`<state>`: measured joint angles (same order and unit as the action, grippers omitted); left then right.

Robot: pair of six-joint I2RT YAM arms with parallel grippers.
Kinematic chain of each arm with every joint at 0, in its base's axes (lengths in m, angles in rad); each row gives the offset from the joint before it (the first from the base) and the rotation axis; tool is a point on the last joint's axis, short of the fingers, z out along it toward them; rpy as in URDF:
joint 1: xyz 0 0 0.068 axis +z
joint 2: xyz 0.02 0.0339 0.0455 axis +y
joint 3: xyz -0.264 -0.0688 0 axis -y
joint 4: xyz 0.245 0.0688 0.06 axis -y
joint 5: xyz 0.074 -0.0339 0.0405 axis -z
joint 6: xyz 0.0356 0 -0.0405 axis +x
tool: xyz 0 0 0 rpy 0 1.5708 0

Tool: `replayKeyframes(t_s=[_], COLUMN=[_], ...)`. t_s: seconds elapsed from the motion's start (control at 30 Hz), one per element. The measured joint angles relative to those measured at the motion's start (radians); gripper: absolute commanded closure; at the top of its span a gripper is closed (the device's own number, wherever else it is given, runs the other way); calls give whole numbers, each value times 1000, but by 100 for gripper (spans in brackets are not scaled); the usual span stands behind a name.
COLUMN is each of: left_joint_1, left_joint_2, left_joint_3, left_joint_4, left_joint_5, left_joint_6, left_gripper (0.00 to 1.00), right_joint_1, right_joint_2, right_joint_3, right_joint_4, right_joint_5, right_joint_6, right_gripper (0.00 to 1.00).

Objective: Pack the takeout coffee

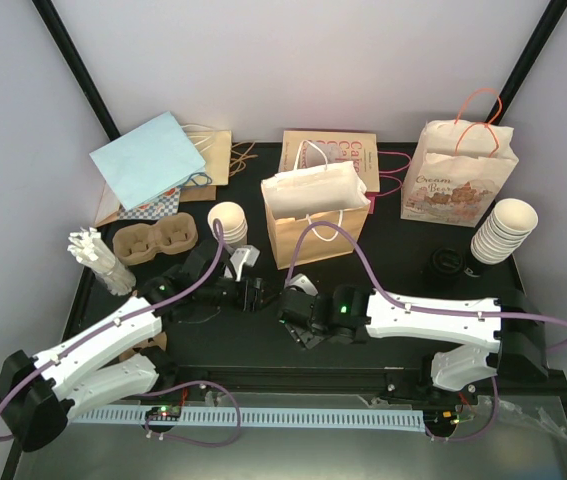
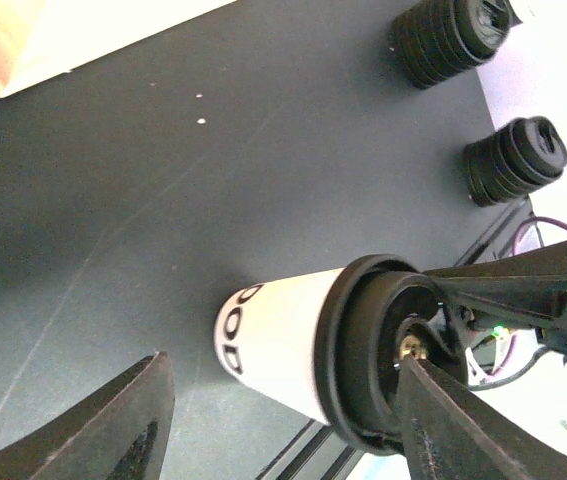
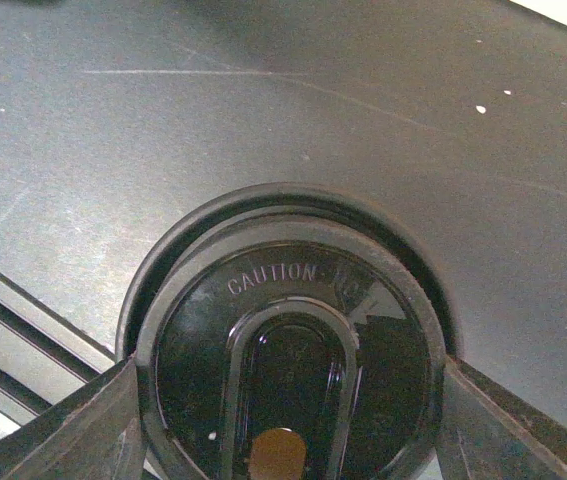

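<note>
Takeout coffee, a small cream-white tapered paper cup with black lettering near its base, wears its round black plastic lid and sits at the middle of the dark surface, between the two arms. In the top view the arms hide nearly all of it. Whether its base touches the surface cannot be told.

The right pincer comes at it from the lid end, its two fingers clamped against opposite edges of the lid at 3 and 9 o'clock, with the word CAUTION showing between them.

The left pincer stands apart, its fingers straddling the cup. One finger is clear of the paper wall; the other overlaps the lid rim in the picture.

From the cup, the open brown paper bag with white handles stands at 1 o'clock, the brown moulded-pulp cup carrier at 10 o'clock, and the stacked black lids near 3 o'clock, just beside a tall stack of nested cream cups.
</note>
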<state>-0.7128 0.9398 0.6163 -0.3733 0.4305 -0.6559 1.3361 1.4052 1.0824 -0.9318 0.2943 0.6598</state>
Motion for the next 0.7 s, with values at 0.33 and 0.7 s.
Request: replayKeyframes(t_s=[0.33,0.7], left_joint_1=[35,64], left_joint_2=[-113,-203], left_joint_3=[27,184], left_joint_4=[-134,-230], left_joint_5=[-147,-342], left_joint_6=[29,-11], left_gripper=[1,1], right_joint_1=[-28,-174], right_joint_2=[-93,-289], right_joint_3=[0,-39], right_joint_4=[-48,-69], right_joint_5=[56,83], right_joint_6=[-21,-56], right_gripper=[29,30])
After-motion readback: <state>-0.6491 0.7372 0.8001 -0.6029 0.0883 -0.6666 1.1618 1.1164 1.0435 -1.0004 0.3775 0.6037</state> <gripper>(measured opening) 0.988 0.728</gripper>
